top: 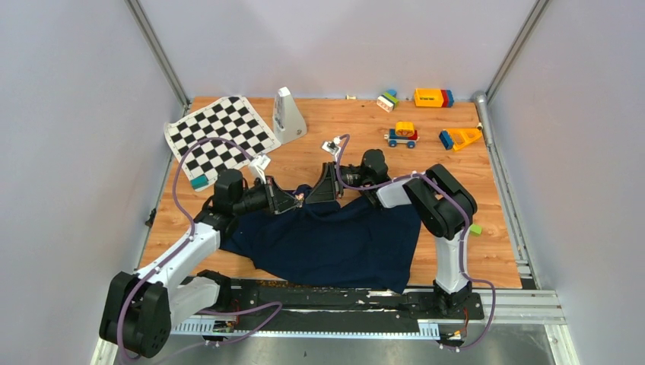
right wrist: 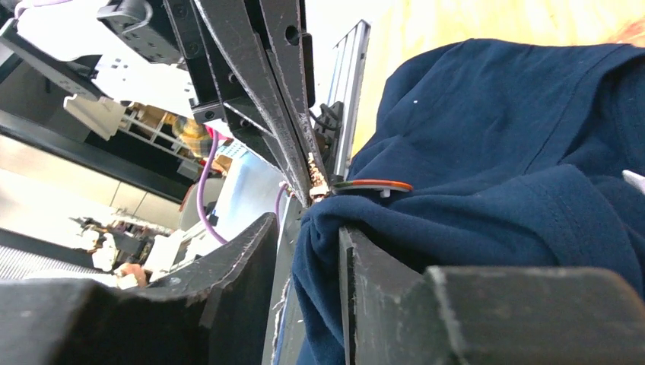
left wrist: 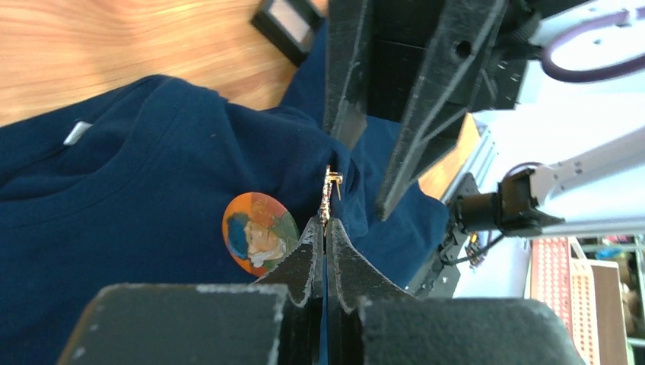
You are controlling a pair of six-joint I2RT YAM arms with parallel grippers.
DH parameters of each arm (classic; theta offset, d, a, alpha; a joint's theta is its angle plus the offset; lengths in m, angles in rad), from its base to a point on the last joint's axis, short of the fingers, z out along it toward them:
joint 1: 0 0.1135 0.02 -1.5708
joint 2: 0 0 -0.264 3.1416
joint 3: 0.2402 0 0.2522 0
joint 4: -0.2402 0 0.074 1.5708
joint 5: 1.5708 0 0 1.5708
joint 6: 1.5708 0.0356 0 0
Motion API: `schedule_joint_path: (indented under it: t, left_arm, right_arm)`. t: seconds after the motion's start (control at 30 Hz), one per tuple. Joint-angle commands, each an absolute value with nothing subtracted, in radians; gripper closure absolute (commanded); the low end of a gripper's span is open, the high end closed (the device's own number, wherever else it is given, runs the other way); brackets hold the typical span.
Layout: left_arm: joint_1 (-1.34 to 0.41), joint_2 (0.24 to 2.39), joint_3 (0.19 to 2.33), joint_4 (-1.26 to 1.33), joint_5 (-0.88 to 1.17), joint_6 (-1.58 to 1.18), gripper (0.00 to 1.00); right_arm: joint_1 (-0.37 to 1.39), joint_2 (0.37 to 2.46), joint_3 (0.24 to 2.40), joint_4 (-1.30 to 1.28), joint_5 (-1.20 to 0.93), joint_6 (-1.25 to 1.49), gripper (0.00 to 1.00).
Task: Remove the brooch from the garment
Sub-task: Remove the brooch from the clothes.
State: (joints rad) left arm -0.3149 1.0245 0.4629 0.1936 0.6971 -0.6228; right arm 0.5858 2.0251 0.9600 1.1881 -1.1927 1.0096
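At the garment's [top: 327, 247] far edge, near its collar, both arms meet. Your right gripper [right wrist: 306, 224] has its jaws spread, straddling a raised fold of the garment without clamping it. Your left gripper [left wrist: 325, 228] is pressed together on the pin [left wrist: 330, 186], just beside the brooch [left wrist: 260, 232], which rests on the garment below the collar.

- If you pull with the fold unclamped, the garment will likely lift with the pin.
- The thin pin may slip from the tips, or bend if you twist.
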Motion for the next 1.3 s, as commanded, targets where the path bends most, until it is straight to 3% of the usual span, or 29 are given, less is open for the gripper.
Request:
schedule_joint_path:
  t: [0.0,0.17,0.67,1.27]
  left_arm:
    - [-0.314,1.002,0.536,-0.052,0.520,-0.552,1.00]
    - [-0.314,0.975,0.557,-0.123,0.443,-0.537,1.00]
    - [-0.319,0.987,0.483,0.076,0.554,-0.608,1.00]
    - [-0.323,1.001,0.449,0.210,0.593,-0.686,1.00]
  right_arm:
    - [0.586,1.967,0.948,1.176,-1.154,0.935,0.64]
    - [0.581,1.968,0.949,1.155,-1.138,0.930,0.81]
    - [0.634,1.898,1.002,0.781,-0.991,0.698,0.76]
    - [0.668,1.907,1.034,0.682,-0.949,0.635,0.95]
